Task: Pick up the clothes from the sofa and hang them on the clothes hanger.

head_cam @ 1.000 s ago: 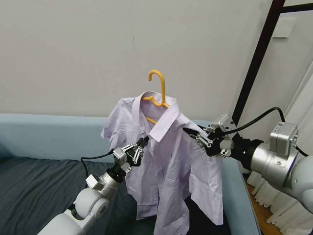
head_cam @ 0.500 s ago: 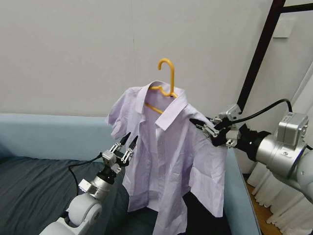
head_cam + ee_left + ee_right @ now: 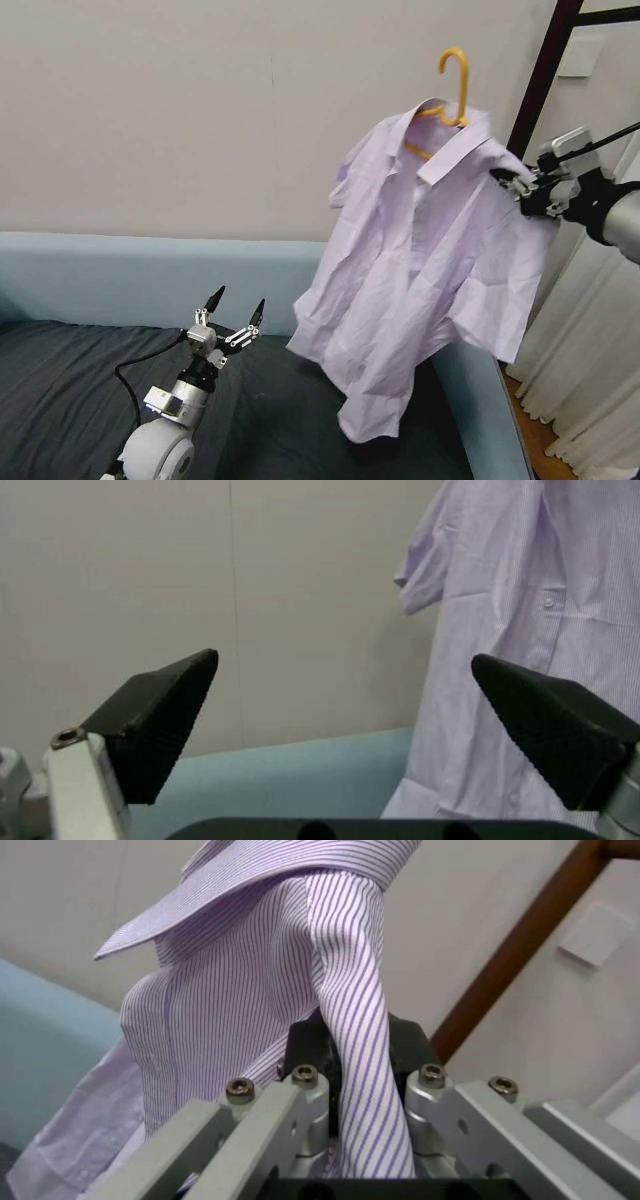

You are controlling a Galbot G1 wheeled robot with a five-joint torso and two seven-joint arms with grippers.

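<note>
A pale purple striped shirt (image 3: 420, 260) hangs in the air on a yellow hanger (image 3: 452, 85), up at the right and clear of the sofa. My right gripper (image 3: 512, 184) is shut on the shirt's shoulder by the collar; in the right wrist view the striped cloth (image 3: 350, 1027) is pinched between its fingers. My left gripper (image 3: 230, 320) stands open low over the dark sofa seat (image 3: 70, 390), holding nothing, left of the shirt's hem. The left wrist view looks between both black fingertips (image 3: 160, 712) toward the shirt (image 3: 520, 630).
A light blue sofa back (image 3: 120, 275) runs along the plain wall. A dark slanted rack pole (image 3: 535, 75) rises at the upper right just behind the hanger. White curtain folds (image 3: 590, 360) hang at the right edge.
My right gripper has carried the shirt and hanger up and to the right toward the dark pole. My left gripper has let go of the shirt, opened and dropped toward the sofa.
</note>
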